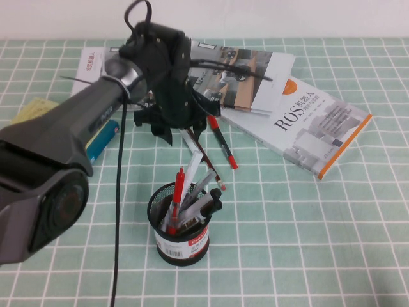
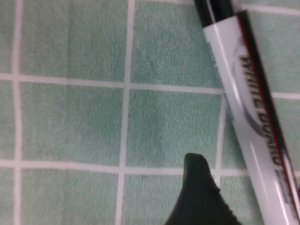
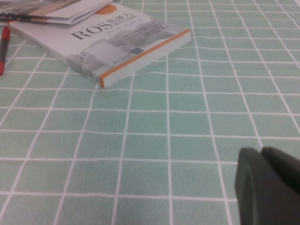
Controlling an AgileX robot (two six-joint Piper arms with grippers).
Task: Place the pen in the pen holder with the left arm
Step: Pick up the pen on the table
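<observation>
The left tool (image 1: 181, 131) is held low over the bench (image 1: 319, 243), just behind the black mesh pen holder (image 1: 181, 238). A white marker pen (image 1: 193, 153) slants from under it down to the holder's rim; the fingers are apart, not clamped on it. One dark fingertip (image 2: 199, 197) is seen beside the pen (image 2: 248, 117). Several pens already stand in the holder. A red pen (image 1: 223, 148) lies nearby, next to the ROS book (image 1: 313, 128). The right tool (image 3: 267, 185) is held over bare cloth, fingers seemingly together.
</observation>
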